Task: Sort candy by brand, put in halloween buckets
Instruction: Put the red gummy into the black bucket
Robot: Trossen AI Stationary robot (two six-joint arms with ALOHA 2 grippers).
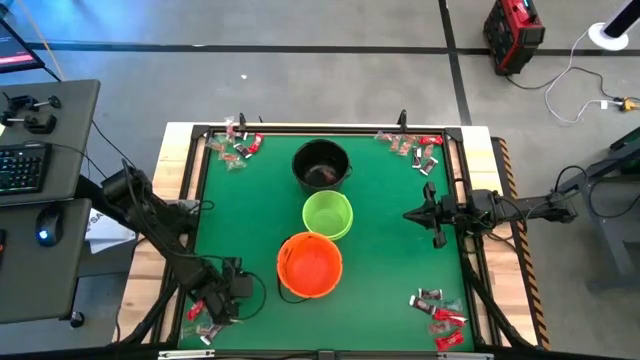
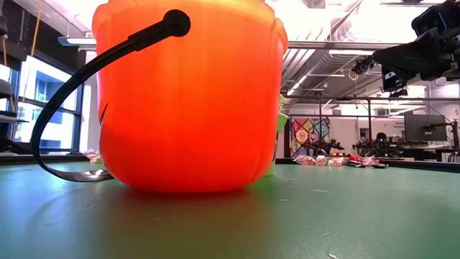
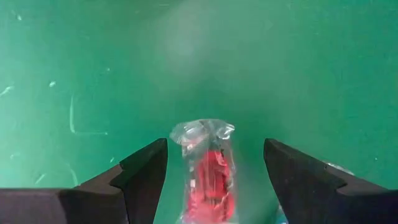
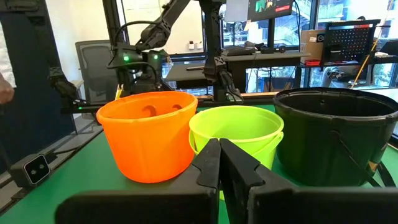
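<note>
The left gripper point(image 3: 214, 165), fingers spread, straddles a red-wrapped candy point(image 3: 210, 177) at the bench's near-left corner; next, pinching it. The right gripper point(image 1: 432, 214) waits, fingers pressed together.

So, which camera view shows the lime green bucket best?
The right wrist view: the lime green bucket stands between the orange bucket and the black bucket, wall and rim plain. The high view shows only its round mouth; the low view only a sliver; the left wrist view nothing.
</note>
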